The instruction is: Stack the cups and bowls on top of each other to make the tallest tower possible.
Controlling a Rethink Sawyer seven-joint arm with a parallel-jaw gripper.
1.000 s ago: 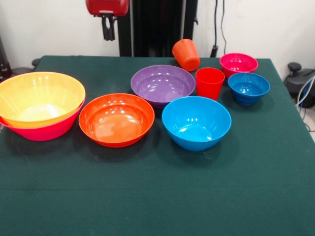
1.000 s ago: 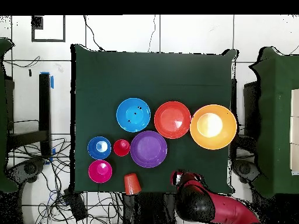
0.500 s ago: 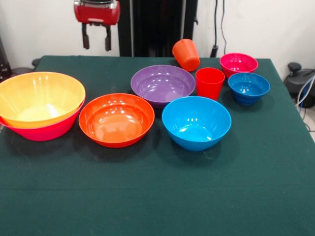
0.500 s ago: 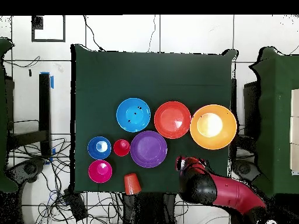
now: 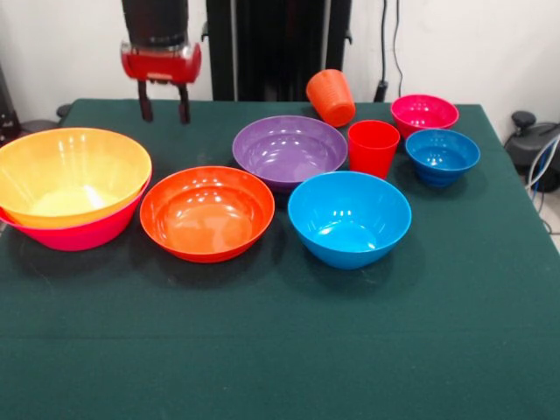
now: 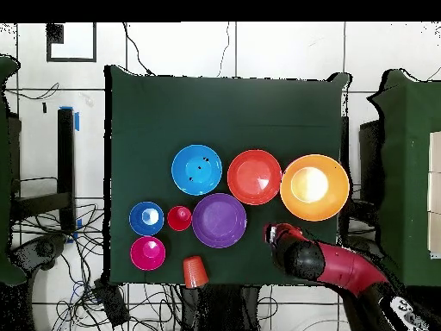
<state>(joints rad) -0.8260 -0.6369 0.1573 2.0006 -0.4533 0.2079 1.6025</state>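
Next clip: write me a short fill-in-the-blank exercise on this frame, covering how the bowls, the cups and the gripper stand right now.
1. The big yellow-orange bowl sits nested inside the big ____ bowl.
2. The orange cup lies on its ____, while the red cup stands upright.
3. The gripper hangs empty with its fingers ____.
4. The small magenta bowl stands right behind the small ____ bowl.

Missing words: pink; side; open; blue

Counted on the green table (image 5: 262, 350): seven bowls and two cups visible.

Bowls:
- yellow-orange bowl (image 5: 74, 175)
- pink bowl (image 5: 79, 234)
- red-orange bowl (image 5: 207, 213)
- purple bowl (image 5: 290, 150)
- medium blue bowl (image 5: 349, 218)
- small blue bowl (image 5: 442, 156)
- magenta bowl (image 5: 423, 113)

Cups:
- red cup (image 5: 373, 148)
- orange cup (image 5: 331, 97)
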